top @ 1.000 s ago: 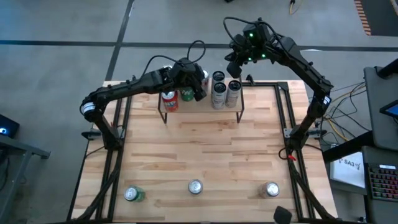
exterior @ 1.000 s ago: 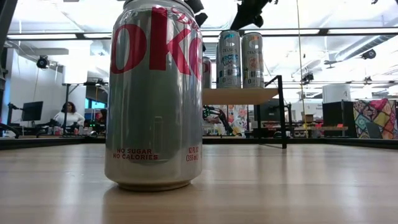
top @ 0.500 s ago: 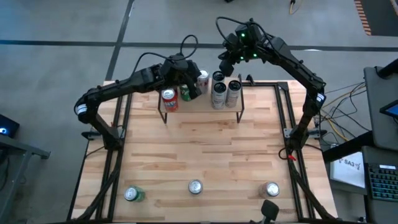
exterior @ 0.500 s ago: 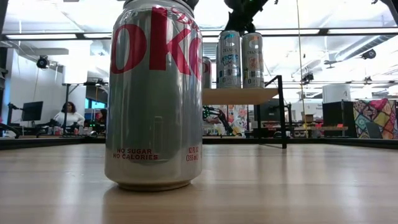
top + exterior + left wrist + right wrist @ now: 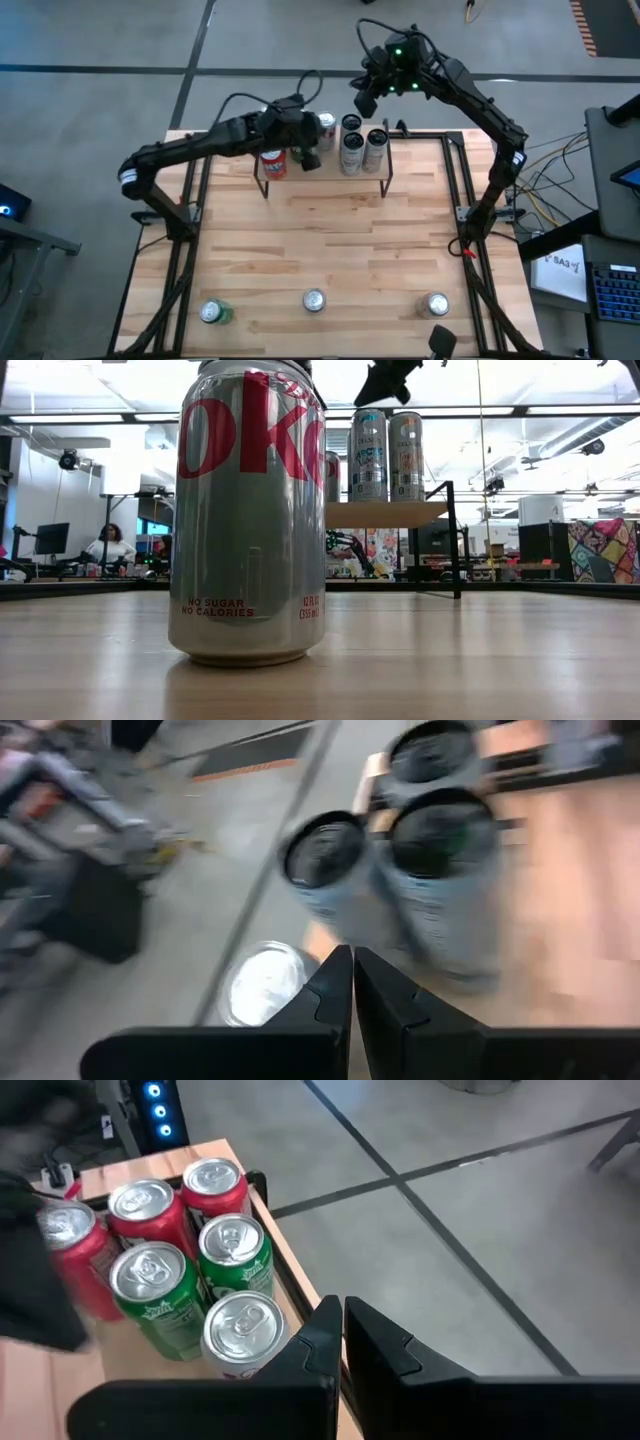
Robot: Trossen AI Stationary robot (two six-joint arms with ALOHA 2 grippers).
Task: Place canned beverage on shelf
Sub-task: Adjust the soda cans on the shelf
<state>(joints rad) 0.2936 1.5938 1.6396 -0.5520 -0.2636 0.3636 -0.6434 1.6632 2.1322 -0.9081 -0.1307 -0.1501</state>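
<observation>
left gripper closed | three blurred cans, possibly shelved

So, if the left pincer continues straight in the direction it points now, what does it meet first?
Probably a dark-topped can: in the left wrist view it lies just beyond the tips of the shut left pincer. The silver-topped can sits off to one side. Depth is hard to judge.

Cans clustered on shelf at table's far edge; three cans along near edge.
</observation>
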